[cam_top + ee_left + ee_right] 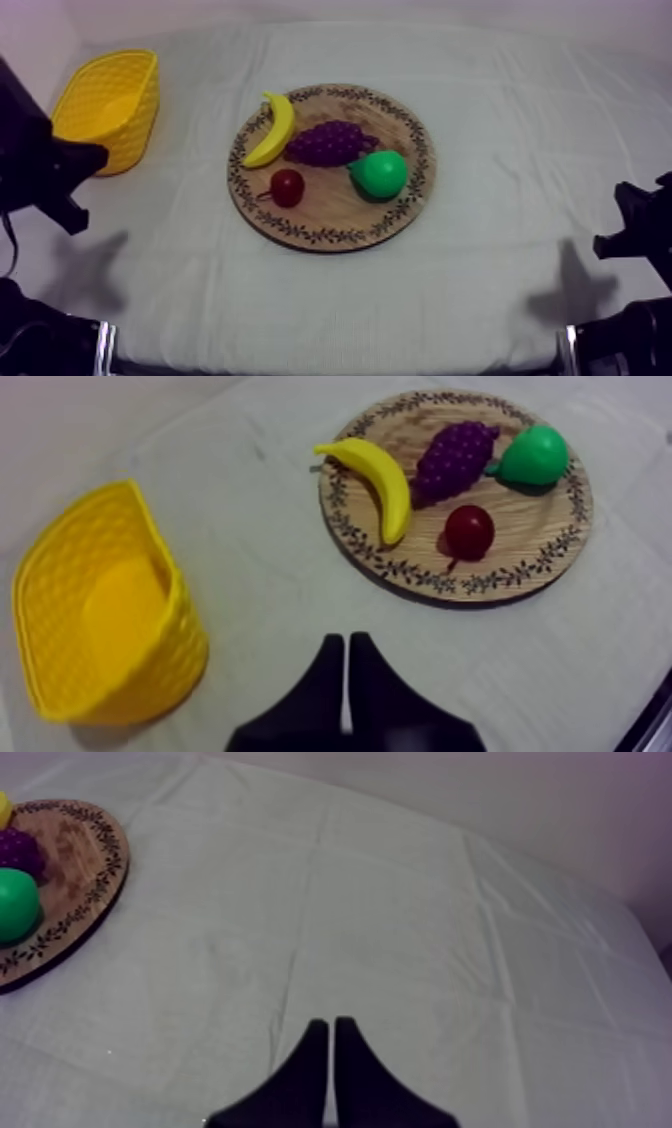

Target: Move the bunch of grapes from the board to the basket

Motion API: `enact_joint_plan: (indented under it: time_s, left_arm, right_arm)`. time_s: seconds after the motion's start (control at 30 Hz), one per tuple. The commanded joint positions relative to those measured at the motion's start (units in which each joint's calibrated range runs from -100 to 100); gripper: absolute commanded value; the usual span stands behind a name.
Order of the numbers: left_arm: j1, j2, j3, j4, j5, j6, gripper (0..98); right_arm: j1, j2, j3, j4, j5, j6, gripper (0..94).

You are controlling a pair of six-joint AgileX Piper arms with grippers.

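The round wooden board with a patterned rim point(300, 232) is cut off at the edge of the right wrist view, where only part of it is seen, with a part of the purple bunch of grapes point(330, 142), a part of the green pear point(380, 174) and a sliver of the yellow banana point(273, 130). In the top view the near corner of the yellow woven basket point(130, 135) is overlapped by the black shape of the left arm point(40, 165); the right arm point(640, 225) is cut off by the frame's edge.

The grapes are found on the board, in its far half, between the banana and the pear. Whether they touch the banana cannot be told; the pear's stalk end is turned toward them. The small red fruit point(287, 187) is set apart from them, nearer the front rim. The basket stands on the grey-white cloth point(520, 150) at the left side of the table, well apart from the board.

The left gripper point(346, 641) is seen with its fingers pressed together as a narrow wedge, nothing held, over bare cloth between basket and board. The right gripper point(330, 1024) is likewise pressed together on nothing, over bare cloth beside the board.
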Motion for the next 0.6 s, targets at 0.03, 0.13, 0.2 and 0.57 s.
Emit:
enact_joint_plan:
  time_s: [0.03, 0.13, 0.2, 0.57]
  left_arm:
    - [0.4, 8.9, -12.3, 0.16, 7.0, -4.8, 0.0]
    - [1.1, 14.9, -19.4, 0.08, 12.1, -7.1, 0.0]
    - [1.7, 19.1, -24.2, 0.06, 15.2, -8.3, 0.0]
    - [6.9, 42.4, -44.3, -1.76, 24.8, -7.9, 0.0]
  right_arm:
    - [0.0, 0.0, 0.0, 0.0, 0.0, 0.0, 0.3]
    - [0.0, 0.0, 0.0, 0.0, 0.0, 0.0, 0.3]
    - [0.0, 0.0, 0.0, 0.0, 0.0, 0.0, 0.3]
    - [0.0, 0.0, 0.0, 0.0, 0.0, 0.0, 0.3]
